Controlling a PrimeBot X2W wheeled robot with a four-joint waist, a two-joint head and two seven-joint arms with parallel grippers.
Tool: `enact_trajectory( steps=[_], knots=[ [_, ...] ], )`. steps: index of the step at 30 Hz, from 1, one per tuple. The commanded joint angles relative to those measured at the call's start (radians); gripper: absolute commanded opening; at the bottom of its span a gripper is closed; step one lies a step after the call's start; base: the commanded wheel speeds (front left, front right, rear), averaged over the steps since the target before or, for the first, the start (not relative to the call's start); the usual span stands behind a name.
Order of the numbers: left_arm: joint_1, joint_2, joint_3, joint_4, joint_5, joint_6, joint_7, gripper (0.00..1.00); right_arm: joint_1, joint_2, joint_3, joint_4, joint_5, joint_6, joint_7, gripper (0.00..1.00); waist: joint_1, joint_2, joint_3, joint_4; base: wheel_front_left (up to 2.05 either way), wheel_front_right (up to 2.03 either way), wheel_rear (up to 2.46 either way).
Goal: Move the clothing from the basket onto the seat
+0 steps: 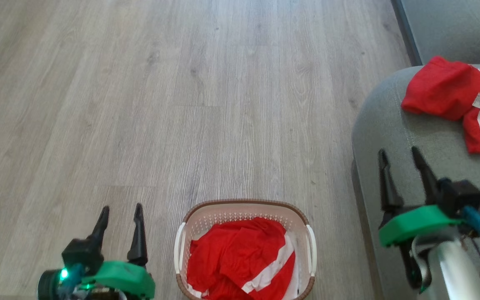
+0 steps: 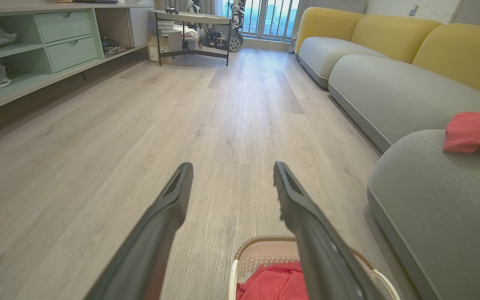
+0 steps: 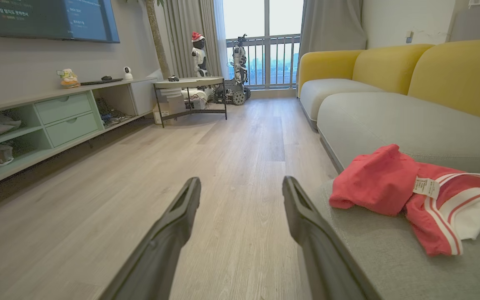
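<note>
A cream basket [image 1: 306,221] with a brown rim stands on the floor at the bottom middle, holding crumpled red clothing [image 1: 240,254] with a white stripe. Another red garment [image 1: 452,96] with a white label and white stripes lies on the grey-green seat [image 1: 390,125] at the right. My left gripper [image 1: 121,212] stands open and empty to the left of the basket. My right gripper [image 1: 400,156] is open and empty over the seat's near corner, short of the garment. The left wrist view shows the basket [image 2: 261,250] below the fingers; the right wrist view shows the garment [image 3: 406,187] on the seat [image 3: 390,258].
Pale wood floor [image 1: 181,104] spreads ahead and to the left. A second sofa section [image 1: 452,29] lies beyond the seat. Farther off are a green low shelf unit [image 3: 56,121], a small table [image 3: 190,89] and yellow sofa backs [image 3: 452,71].
</note>
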Motion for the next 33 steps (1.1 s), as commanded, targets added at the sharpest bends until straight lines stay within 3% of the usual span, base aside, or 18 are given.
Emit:
enact_trajectory(
  steps=[1,9,33],
  knots=[
    [-0.022,0.003,0.052,-0.04,0.009,-0.003,-0.012,1.0,-0.004,0.007,0.039,-0.048,0.016,0.0,-0.009,1.0,0.0001,-0.0001,-0.005,-0.001,0.0,0.0,0.0],
    [0.033,-0.017,0.102,-0.051,0.022,-0.019,-0.012,1.0,0.096,0.007,0.084,-0.1,0.085,0.0,-0.009,1.0,0.0001,-0.0001,-0.019,-0.002,0.0,0.0,0.0],
    [0.044,-0.061,0.151,-0.015,0.081,-0.083,-0.012,1.0,0.143,0.007,0.084,-0.104,0.098,0.0,-0.009,1.0,0.0001,-0.0001,-0.037,-0.001,0.0,0.0,0.0]
  ],
)
